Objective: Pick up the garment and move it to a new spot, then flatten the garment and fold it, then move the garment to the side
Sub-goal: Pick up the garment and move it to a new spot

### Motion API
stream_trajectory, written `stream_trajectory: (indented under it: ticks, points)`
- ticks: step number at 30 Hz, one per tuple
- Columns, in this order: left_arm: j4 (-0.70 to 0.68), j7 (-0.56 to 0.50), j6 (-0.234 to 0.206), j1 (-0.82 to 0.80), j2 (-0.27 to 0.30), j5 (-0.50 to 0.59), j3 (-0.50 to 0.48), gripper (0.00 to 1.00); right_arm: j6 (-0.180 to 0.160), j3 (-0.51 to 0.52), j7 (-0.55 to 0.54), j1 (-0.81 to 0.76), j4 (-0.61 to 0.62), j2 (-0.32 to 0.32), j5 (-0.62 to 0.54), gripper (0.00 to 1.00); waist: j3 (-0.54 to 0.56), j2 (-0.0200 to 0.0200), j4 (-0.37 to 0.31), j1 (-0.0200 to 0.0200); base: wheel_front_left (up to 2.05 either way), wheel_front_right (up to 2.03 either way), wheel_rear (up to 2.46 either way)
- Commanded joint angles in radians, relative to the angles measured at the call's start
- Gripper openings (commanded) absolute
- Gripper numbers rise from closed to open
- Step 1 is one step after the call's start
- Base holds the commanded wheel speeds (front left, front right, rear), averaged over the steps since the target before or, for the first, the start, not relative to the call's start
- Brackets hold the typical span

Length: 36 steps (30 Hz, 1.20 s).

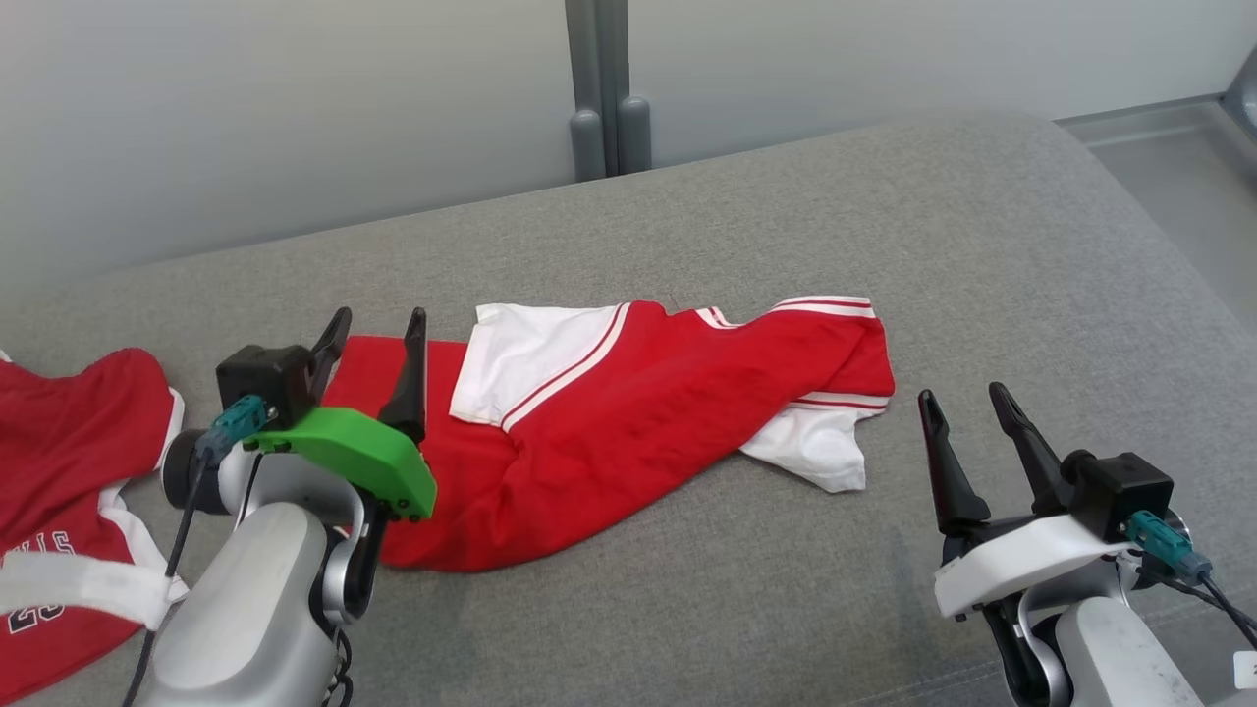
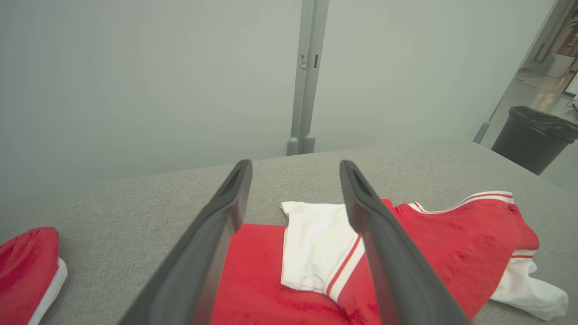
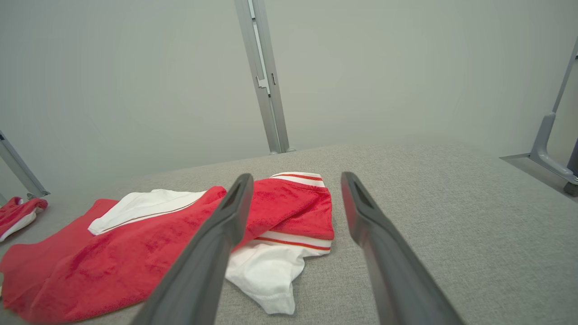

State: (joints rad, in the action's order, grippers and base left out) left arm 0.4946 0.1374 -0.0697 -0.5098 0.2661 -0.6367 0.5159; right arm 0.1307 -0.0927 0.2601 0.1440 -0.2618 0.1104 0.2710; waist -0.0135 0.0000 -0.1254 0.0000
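A red garment [image 1: 638,412] with white sleeves and red-striped trim lies crumpled on the grey cushioned surface [image 1: 884,216]. It also fills the lower part of the left wrist view, garment [image 2: 429,239], and the lower left of the right wrist view, garment [image 3: 135,253]. My left gripper [image 1: 378,329] is open and hovers over the garment's left end, nothing between its fingers [image 2: 216,234]. My right gripper [image 1: 967,398] stands open to the right of the garment, a short gap from its white sleeve [image 1: 815,452], with empty fingers [image 3: 379,243].
A second red and white garment [image 1: 69,471] lies at the left edge of the surface. A pale partition wall with a grey post [image 1: 604,88] stands behind. A black bin [image 2: 533,135] stands on the floor to the right.
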Motion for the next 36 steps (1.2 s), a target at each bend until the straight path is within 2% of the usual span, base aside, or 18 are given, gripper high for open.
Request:
stream_trajectory:
  ticks: [1,10,15,19,23,29,36]
  points:
    - [-0.047,0.026,-0.021,0.051,0.018,-0.007,-0.015,1.00,0.000,0.000,-0.001,-0.014,0.005,0.009,-0.003,1.00,0.004,0.0000,0.023,0.0000,0.00,0.00,0.00]
    - [-0.275,0.099,-0.126,0.262,0.069,-0.010,-0.083,1.00,0.000,0.001,-0.008,-0.024,0.030,0.014,0.003,1.00,-0.006,0.0000,0.044,0.0000,0.00,0.00,0.00]
    - [-0.365,0.122,-0.159,0.350,0.073,0.007,-0.119,1.00,0.000,0.009,-0.006,-0.042,0.046,0.012,0.009,1.00,-0.013,0.0000,0.054,0.0000,0.00,0.00,0.00]
    - [-0.443,0.129,-0.186,0.433,0.053,0.041,-0.168,1.00,0.000,0.016,-0.003,-0.058,0.064,0.013,0.011,1.00,-0.010,0.0000,0.060,0.0000,0.00,0.00,0.00]
    - [-0.496,0.129,-0.190,0.504,0.038,0.080,-0.206,1.00,0.000,0.023,-0.002,-0.071,0.073,0.012,0.006,1.00,-0.002,0.0000,0.063,0.0000,0.00,0.00,0.00]
    - [-0.514,0.129,-0.167,0.574,-0.001,0.120,-0.232,1.00,0.000,0.031,-0.015,-0.096,0.111,-0.001,-0.005,1.00,0.004,0.0000,0.068,0.0000,0.00,0.00,0.00]
    - [-0.507,0.129,-0.139,0.573,-0.028,0.144,-0.256,1.00,0.000,0.022,-0.025,-0.092,0.124,-0.006,-0.005,1.00,-0.003,0.0000,0.075,0.0000,0.00,0.00,0.00]
